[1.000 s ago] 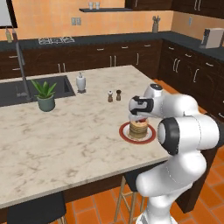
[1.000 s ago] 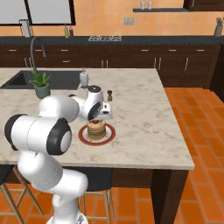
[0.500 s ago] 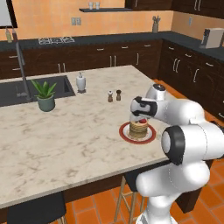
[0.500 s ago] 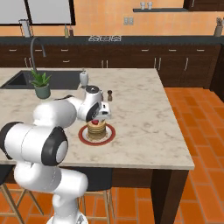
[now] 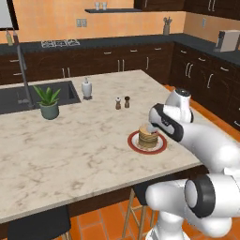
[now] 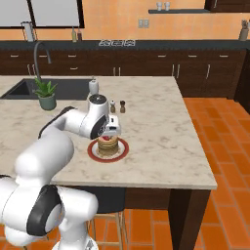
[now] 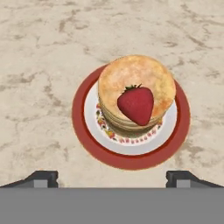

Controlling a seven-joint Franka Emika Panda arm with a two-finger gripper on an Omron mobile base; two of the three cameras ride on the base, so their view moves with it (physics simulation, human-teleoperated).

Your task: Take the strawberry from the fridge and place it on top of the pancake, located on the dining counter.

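The placing step looks finished: the strawberry (image 7: pixel 136 105) lies on top of the pancake (image 7: pixel 135 81), toward the stack's 5 o'clock edge in the hand view, on the red-rimmed plate (image 7: pixel 131 161) on the dining counter (image 5: pixel 70 154). The gripper (image 7: pixel 112 178) hangs released above it, fingertips (image 7: pixel 41 177) spread wide and holding nothing; the fruit sits at about 12 o'clock between them, well apart. The next move probably calls only for a straight lift away without brushing the berry.

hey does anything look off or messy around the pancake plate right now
Nothing stands out. The strawberry lies on the pancake, toward one edge of the stack, the plate sits flat on the dining counter, and the claw is open above it.
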